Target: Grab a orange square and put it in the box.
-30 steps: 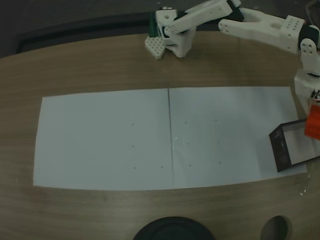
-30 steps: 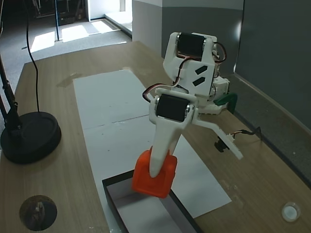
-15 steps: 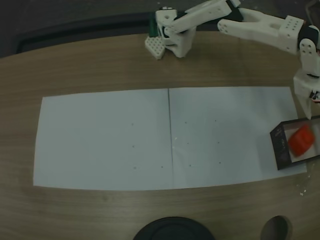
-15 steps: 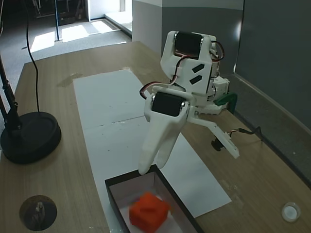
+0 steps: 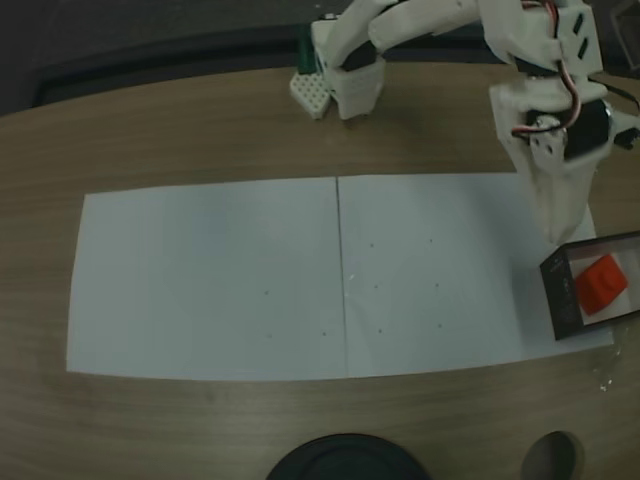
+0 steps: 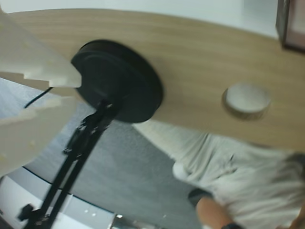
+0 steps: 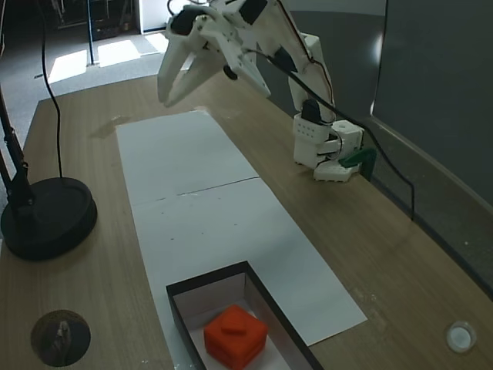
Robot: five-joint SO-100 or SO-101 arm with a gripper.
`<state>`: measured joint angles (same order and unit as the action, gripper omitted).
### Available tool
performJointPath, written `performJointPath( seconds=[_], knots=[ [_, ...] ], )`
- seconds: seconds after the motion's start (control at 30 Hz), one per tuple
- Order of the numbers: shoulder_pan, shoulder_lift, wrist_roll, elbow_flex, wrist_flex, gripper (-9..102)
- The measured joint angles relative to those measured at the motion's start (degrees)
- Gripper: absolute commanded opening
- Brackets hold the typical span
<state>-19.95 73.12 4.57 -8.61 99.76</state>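
Note:
The orange square (image 7: 235, 336) lies inside the box (image 7: 179, 311) near the front of the table; its bump faces up. From above, the orange square (image 5: 601, 283) sits in the box (image 5: 561, 296) at the right edge of the paper. In a fixed view my gripper (image 7: 176, 94) hangs high over the far end of the paper, well away from the box. From above, the gripper (image 5: 560, 233) appears just left of and above the box. In the wrist view the gripper (image 6: 71, 93) is open, with nothing between its white fingers (image 6: 38, 67).
Two white paper sheets (image 5: 300, 280) cover the middle of the wooden table. A black round stand base (image 7: 46, 216) and a round table hole (image 7: 60, 337) lie near the table edge. The arm's base (image 7: 327, 150) is at the far side. A person's leg (image 6: 224, 167) shows beyond the table.
One second ago the gripper held the orange square over the box; it let go and the square dropped in. The arm has since risen and swung away over the paper.

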Motion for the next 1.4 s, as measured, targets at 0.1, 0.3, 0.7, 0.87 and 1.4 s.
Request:
performJointPath(
  seconds=[0.1, 0.3, 0.7, 0.87, 1.4],
  knots=[
    [1.2, 13.6, 0.4, -3.1, 0.0, 0],
    [6.8, 44.8, -1.5, -24.2, 0.0, 0],
    [14.3, 82.0, -1.5, -59.3, -0.4, 0],
    [14.2, 92.4, -1.5, -69.8, -0.4, 0],
    [16.5, 115.8, -1.5, -95.4, -1.7, 0]
  ],
)
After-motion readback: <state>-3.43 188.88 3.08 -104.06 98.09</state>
